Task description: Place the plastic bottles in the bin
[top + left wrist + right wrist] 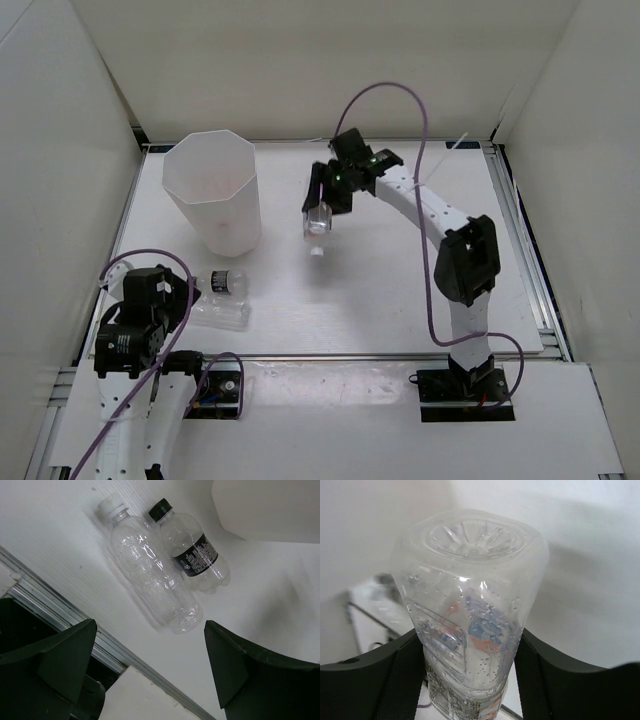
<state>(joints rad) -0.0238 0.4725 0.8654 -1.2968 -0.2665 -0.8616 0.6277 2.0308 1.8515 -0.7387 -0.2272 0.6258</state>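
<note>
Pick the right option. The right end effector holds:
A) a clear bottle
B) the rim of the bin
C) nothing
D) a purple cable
A: the right end effector is shut on a clear bottle, with its fingers pressing against both sides of the bottle in the right wrist view.

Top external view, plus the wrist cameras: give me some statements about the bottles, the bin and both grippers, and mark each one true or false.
1. The right gripper is shut on a labelled bottle. True.
2. The bin lies on its side. False: it stands upright, rim up.
3. The black-capped bottle and the unlabelled bottle lie side by side on the table. True.
4. The left gripper grips the black-capped bottle. False: it is open and holds nothing.
</note>
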